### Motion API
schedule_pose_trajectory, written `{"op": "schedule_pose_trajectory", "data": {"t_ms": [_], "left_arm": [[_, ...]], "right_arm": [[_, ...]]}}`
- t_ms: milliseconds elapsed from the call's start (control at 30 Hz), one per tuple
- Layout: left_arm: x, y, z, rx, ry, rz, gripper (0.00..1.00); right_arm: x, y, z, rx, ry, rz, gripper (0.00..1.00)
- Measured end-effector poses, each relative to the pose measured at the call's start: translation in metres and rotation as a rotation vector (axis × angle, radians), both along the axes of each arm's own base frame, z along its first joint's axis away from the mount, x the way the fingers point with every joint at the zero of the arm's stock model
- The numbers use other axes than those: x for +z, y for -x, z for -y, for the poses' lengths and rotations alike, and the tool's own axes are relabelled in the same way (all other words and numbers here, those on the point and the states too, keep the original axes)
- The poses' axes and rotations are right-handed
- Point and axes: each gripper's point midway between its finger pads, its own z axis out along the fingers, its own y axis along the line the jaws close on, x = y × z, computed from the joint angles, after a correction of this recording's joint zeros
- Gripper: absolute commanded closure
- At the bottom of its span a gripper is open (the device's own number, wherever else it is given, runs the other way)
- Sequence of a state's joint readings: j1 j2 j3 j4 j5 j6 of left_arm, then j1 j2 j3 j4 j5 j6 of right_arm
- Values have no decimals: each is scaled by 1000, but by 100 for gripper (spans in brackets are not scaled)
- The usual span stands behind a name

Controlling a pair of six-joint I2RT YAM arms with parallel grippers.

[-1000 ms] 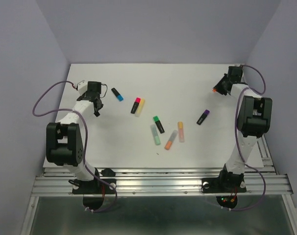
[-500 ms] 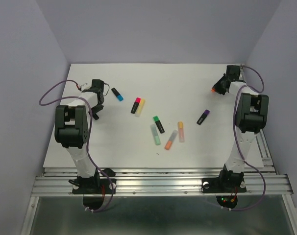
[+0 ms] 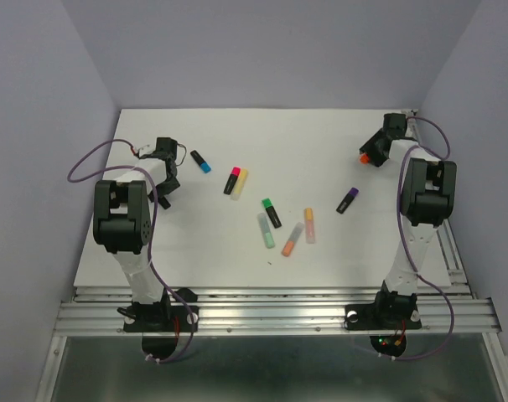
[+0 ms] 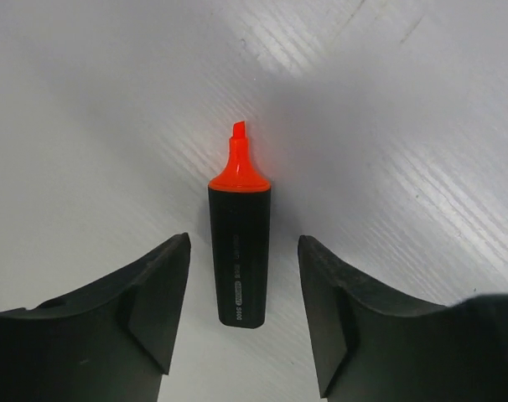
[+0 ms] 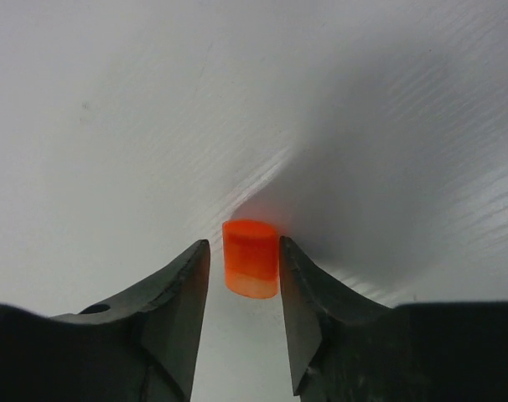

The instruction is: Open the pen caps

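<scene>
Two arms stand bolted at the near edge of the white desk [image 3: 371, 251]. A little way in, three pale pens lie close together: a mint pen [image 3: 266, 230], an orange pen [image 3: 292, 239] and a peach pen [image 3: 308, 225]. From above I cannot tell where their caps begin.

Just past the mint pen lies a green pen [image 3: 274, 219] with its green cap [image 3: 266, 203] on the far end. Off to the right lies a purple pen [image 3: 344, 204] with its purple cap [image 3: 353, 193] on. Farther back, in the middle, a pink pen [image 3: 230, 188] with its pink cap [image 3: 235, 172] on lies right beside a pale yellow pen [image 3: 241, 180].

On the left side, the left gripper [image 4: 243, 247] points down at the desk. Its fingers are wide apart and hold nothing. A black pen body [image 4: 239, 276] lies flat between them, touching neither. Its cap is off and its orange tip [image 4: 238, 163] is bare.

Near it, a bit farther back, lies a blue pen [image 3: 196, 156] with its blue cap [image 3: 205, 167] on.

At the far right is the right gripper [image 5: 244, 251]. The orange cap [image 5: 251, 258] is between its fingers. The fingers are a little apart, with a thin gap on one side of the cap.
</scene>
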State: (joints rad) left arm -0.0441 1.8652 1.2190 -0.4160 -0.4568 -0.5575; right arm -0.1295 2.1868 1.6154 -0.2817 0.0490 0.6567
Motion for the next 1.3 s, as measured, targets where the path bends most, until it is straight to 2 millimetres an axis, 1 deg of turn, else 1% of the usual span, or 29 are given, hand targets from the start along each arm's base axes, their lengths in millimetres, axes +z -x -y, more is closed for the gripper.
{"op": "schedule_pose_trajectory", "data": {"t_ms": [33, 100, 167, 200, 233, 333, 433, 467, 500, 533, 567, 600, 633, 667, 700, 733, 767, 800, 833, 867, 900, 933, 1000, 1067, 1100, 1133, 1167, 1200, 1300], "left_arm": [[0, 0, 1, 2, 5, 2, 28], [0, 0, 3, -1, 17, 6, 26], [3, 1, 5, -6, 32, 16, 23], [6, 2, 7, -9, 39, 22, 20], [11, 0, 8, -13, 47, 39, 18], [29, -3, 12, -24, 70, 91, 14], [55, -6, 17, -40, 97, 163, 14], [62, -7, 19, -46, 107, 180, 14], [72, -7, 20, -51, 116, 210, 14], [84, -6, 23, -59, 128, 242, 10], [93, -6, 25, -68, 140, 269, 8], [104, -4, 30, -83, 155, 305, 1], [111, -3, 33, -93, 165, 323, 1], [119, -1, 38, -107, 174, 353, 1], [126, 0, 45, -129, 186, 373, 1], [134, 3, 58, -165, 200, 395, 1], [138, 4, 69, -194, 211, 405, 1], [141, 5, 81, -225, 216, 411, 1], [144, 7, 104, -285, 235, 417, 1], [144, 9, 122, -331, 250, 419, 1], [142, 12, 139, -373, 263, 416, 1], [141, 14, 151, -404, 273, 412, 1], [132, 26, 188, -501, 306, 387, 1], [123, 35, 215, -573, 329, 363, 1], [117, 41, 231, -615, 342, 344, 1], [113, 45, 241, -640, 351, 333, 1], [106, 52, 256, -677, 362, 312, 1], [103, 55, 263, -692, 368, 303, 1], [82, 73, 295, -740, 394, 246, 1]], "right_arm": [[0, 0, 0, -7, -1, -2, 42], [2, -1, 1, -8, 2, 3, 37], [3, -2, 1, -11, 5, 7, 29], [4, -3, 2, -12, 7, 10, 23], [5, -3, 2, -16, 7, 10, 16], [10, -2, 2, -12, 9, 13, 0], [15, 3, 0, -5, 11, 3, 0], [19, 6, -3, 6, 9, 0, 0], [23, 8, -4, 12, 12, 2, 0], [30, 9, -5, 18, 16, 12, 0], [38, 11, -8, 27, 23, 22, 0], [51, 14, -13, 43, 33, 41, 0], [60, 16, -17, 54, 41, 54, 0], [73, 19, -23, 70, 57, 74, 0], [86, 20, -30, 86, 74, 96, 0], [98, 23, -37, 99, 88, 116, 0], [113, 27, -48, 119, 109, 143, 0], [123, 31, -56, 137, 127, 163, 0], [136, 39, -69, 166, 146, 190, 0], [140, 45, -75, 179, 156, 198, 0], [148, 54, -86, 207, 168, 213, 0], [152, 63, -96, 232, 177, 226, 0], [153, 82, -104, 255, 181, 236, 0], [151, 104, -100, 248, 186, 239, 0], [151, 119, -95, 236, 187, 251, 0], [150, 128, -93, 229, 186, 254, 0], [151, 145, -89, 214, 186, 271, 0], [154, 156, -86, 202, 182, 288, 0], [169, 176, -81, 168, 170, 361, 0]]}}
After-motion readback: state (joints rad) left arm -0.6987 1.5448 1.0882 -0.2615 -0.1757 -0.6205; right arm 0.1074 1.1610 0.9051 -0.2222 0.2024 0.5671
